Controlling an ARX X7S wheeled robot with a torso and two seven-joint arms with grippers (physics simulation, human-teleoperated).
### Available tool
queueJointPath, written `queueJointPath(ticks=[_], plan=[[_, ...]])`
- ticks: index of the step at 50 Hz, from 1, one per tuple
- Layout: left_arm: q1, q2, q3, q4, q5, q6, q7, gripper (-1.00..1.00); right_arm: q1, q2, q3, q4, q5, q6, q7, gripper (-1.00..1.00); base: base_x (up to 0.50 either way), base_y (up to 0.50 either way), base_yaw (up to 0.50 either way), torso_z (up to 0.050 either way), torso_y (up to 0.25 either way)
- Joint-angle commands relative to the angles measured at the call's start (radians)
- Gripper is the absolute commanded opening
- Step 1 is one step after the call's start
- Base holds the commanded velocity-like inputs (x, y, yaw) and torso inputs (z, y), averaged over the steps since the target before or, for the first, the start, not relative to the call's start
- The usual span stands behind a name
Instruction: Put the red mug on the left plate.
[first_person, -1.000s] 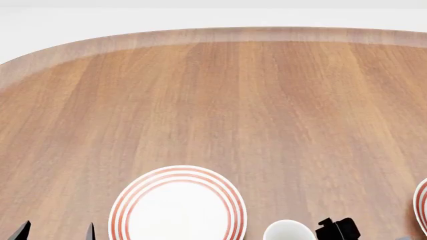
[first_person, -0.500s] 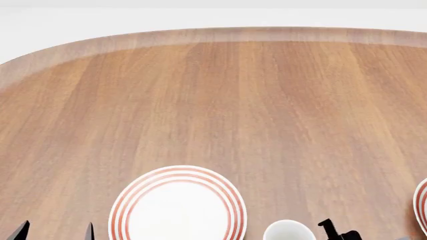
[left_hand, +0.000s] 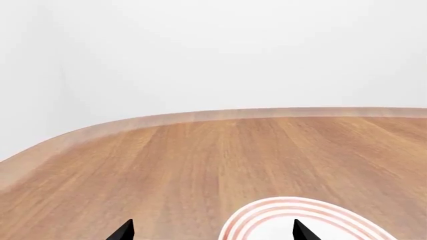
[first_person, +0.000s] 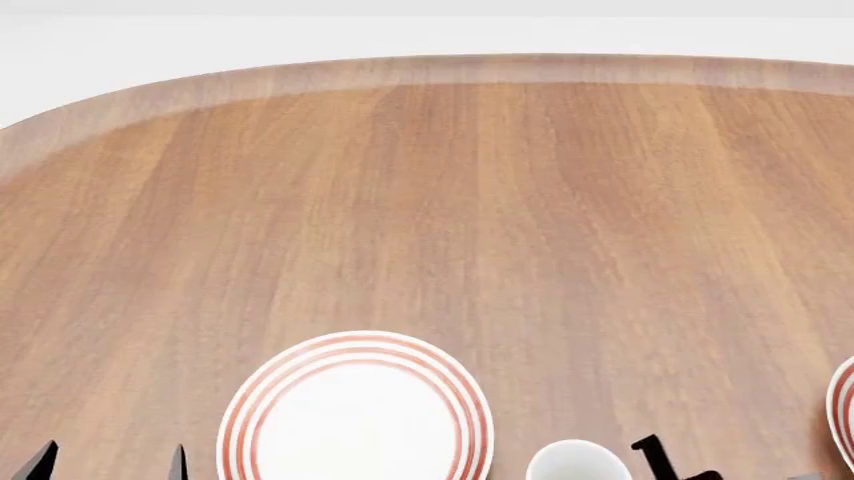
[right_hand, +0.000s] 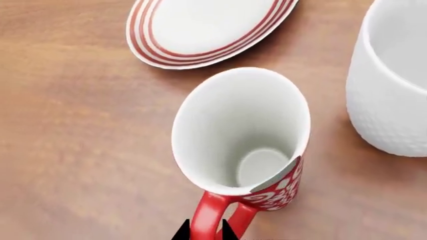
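With the right gripper (right_hand: 205, 231) pinching only the red mug (right_hand: 240, 150) handle, the mug could swing, clipping the white mug (right_hand: 393, 75).

My left claw (first_person: 110, 464) just peeks in at the near edge, tips spread wide apart. My right claw (right_hand: 203, 232) has its tips nearly together, pinching the mug handle.

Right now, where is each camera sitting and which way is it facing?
Head: high, looking down over the table; black arm parts at bottom edge.
Left wrist: low, facing across it toward the wall; left gripper shows.
Right wrist: looking down into the red mug; right gripper at its handle.
Head and left wrist share the left plate.
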Motion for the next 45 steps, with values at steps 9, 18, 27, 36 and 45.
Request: queueJointPath(ticks=[9,18,27,36,45], plan=[[0.004,-0.008,0.002,0.008,-0.006,0.003,-0.009,1.00,-0.080,0.017,-0.111,-0.281,-0.013,0.054,0.031,-1.00,0.00,0.00,0.00,0.000,0.000],[0.003,-0.012,0.002,0.009,-0.011,0.004,-0.012,1.00,-0.145,0.035,-0.189,-0.484,-0.023,0.079,0.041,-1.00,0.00,0.00,0.00,0.000,0.000],[0.004,-0.015,0.004,0.013,-0.012,0.005,-0.015,1.00,-0.179,0.048,-0.254,-0.613,-0.022,0.087,0.012,-1.00,0.00,0.00,0.00,0.000,0.000],[0.005,-0.017,0.005,0.015,-0.016,0.005,-0.018,1.00,-0.195,0.062,-0.347,-0.718,-0.028,0.110,-0.040,-1.00,0.00,0.00,0.00,0.000,0.000],[0.007,-0.022,0.002,0.019,-0.025,0.007,-0.021,1.00,-0.203,0.073,-0.452,-0.819,-0.075,0.131,-0.074,-1.00,0.00,0.00,0.00,0.000,0.000]])
